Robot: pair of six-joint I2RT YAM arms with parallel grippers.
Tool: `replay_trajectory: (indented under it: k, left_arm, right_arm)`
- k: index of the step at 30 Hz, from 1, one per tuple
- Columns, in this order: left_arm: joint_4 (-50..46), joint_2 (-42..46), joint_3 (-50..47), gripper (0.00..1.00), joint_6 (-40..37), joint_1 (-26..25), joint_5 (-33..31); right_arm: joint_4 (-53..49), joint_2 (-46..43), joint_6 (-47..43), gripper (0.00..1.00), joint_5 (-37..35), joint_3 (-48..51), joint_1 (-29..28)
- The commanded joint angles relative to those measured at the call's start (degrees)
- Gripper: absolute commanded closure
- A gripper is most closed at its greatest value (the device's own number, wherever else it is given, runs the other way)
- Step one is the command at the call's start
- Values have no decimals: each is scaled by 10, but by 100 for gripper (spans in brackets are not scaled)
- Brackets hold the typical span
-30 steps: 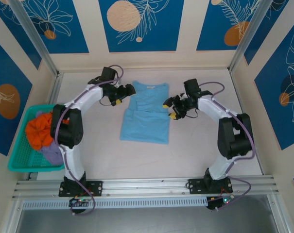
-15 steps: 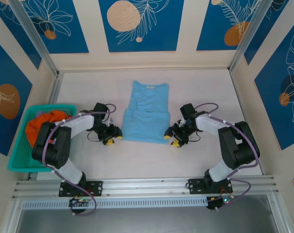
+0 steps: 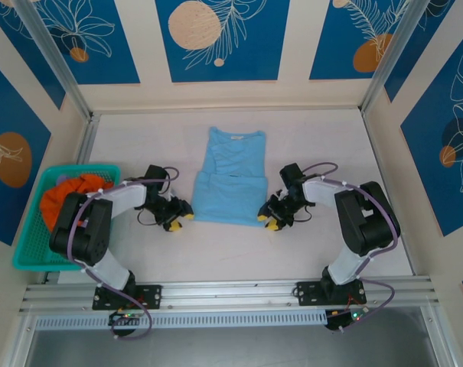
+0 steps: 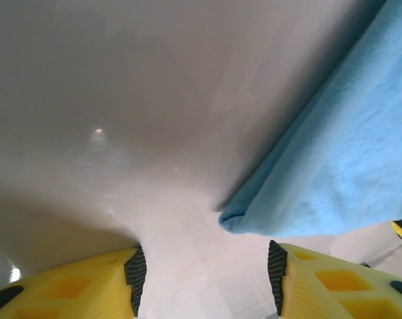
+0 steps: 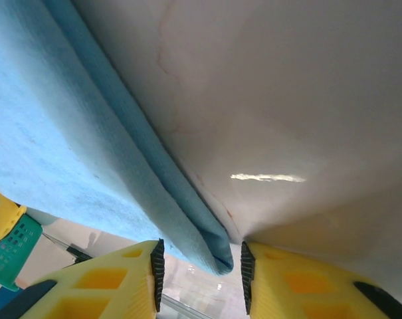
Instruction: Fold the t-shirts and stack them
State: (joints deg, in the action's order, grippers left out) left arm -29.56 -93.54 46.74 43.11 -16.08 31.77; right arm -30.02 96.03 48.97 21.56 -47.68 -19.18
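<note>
A light sky-blue t-shirt (image 3: 229, 182) lies flat mid-table, sides folded in, collar away from the arms. My left gripper (image 3: 177, 219) is low at the shirt's near-left corner (image 4: 237, 221); it is open, and the corner lies just ahead of its yellow fingers (image 4: 320, 282), closer to the right one. My right gripper (image 3: 271, 219) is open at the near-right corner (image 5: 214, 256); the folded blue edge runs into the gap between its fingers (image 5: 114, 279) without being pinched.
A teal mesh basket (image 3: 32, 245) at the left table edge holds orange (image 3: 63, 205) and lavender (image 3: 82, 243) garments. Bare pale tabletop (image 3: 231, 252) surrounds the shirt. Patterned walls close in the back and sides.
Both arms swung from the shirt's upper sides down to its near corners. In the last half second they edged slightly closer to the hem.
</note>
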Motion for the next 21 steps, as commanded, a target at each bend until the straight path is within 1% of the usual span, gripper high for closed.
replay_trajectory:
  k: [1,4,7,9,11,13,15,18,21]
  left_arm:
    - [82,-39,13,50,6,-12,65]
    - [90,-58,30,55,16,-14,79]
    - [65,-72,52,64,7,-19,62]
    - [64,-75,56,65,12,-21,54]
    - [64,-76,60,70,17,-22,38]
    - [63,-79,64,72,20,-23,27]
    - [51,-85,72,77,19,-24,14]
    - [17,-80,82,85,9,-29,-26]
    - [-39,-68,98,95,-19,-35,-83]
  right_arm:
    - [0,16,-11,65,-12,-21,-4]
    - [-13,31,-18,70,-19,-31,-2]
    - [-18,42,-23,74,-17,-37,-2]
    - [-18,45,-24,78,-17,-40,0]
    - [-19,47,-23,81,-21,-41,1]
    - [-24,48,-24,85,-21,-44,3]
    - [-28,48,-27,88,-21,-47,3]
    - [-38,48,-33,95,-25,-53,5]
    - [-52,47,-42,100,-32,-58,8]
